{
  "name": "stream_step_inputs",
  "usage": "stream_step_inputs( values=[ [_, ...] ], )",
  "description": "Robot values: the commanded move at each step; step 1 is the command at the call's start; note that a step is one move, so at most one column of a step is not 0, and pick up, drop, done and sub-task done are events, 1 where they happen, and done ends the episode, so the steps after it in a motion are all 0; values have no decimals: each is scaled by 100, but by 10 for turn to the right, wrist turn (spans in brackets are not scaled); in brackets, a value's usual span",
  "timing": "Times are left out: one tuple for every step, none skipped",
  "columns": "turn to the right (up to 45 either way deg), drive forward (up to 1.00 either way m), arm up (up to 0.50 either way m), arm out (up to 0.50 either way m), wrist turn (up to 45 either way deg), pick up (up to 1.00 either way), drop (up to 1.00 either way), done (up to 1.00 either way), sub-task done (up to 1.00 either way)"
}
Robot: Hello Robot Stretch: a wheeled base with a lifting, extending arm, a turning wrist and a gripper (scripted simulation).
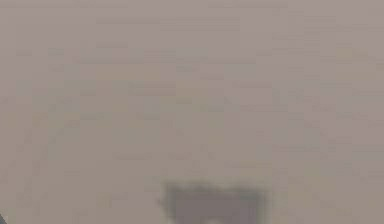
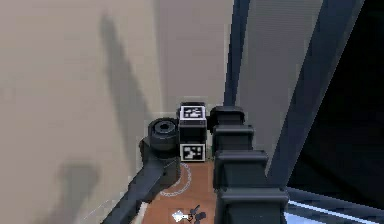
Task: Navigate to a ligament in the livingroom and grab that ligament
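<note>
Closest to the camera, the arm rises as a dark, blocky bar from the arm side view's bottom edge, just right of the middle. At that view's left stands a beige wall crossed by grey shadow. Next comes the tool: its round dark body sits low against the wall, and its thin fingers slant down toward the bottom edge. Whether it is wide or narrow cannot be told, nor whether it holds anything. Just right of the body, two white squares with black marks stand one above the other at the arm's far end. Below them lies a patch of brown surface. On it, at the bottom edge between the fingers and the arm, sits a small white thing with dark bits beside it. It is too small to say whether this is the ligament. Right of the arm, dark blue posts run upward, with blackness behind them at the far right. The forward view faces plain beige wall.
</note>
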Motion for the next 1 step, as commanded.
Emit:
stream_step_inputs(
  values=[
    [0,0,0,0,450,0,0,0,0]
  ],
)
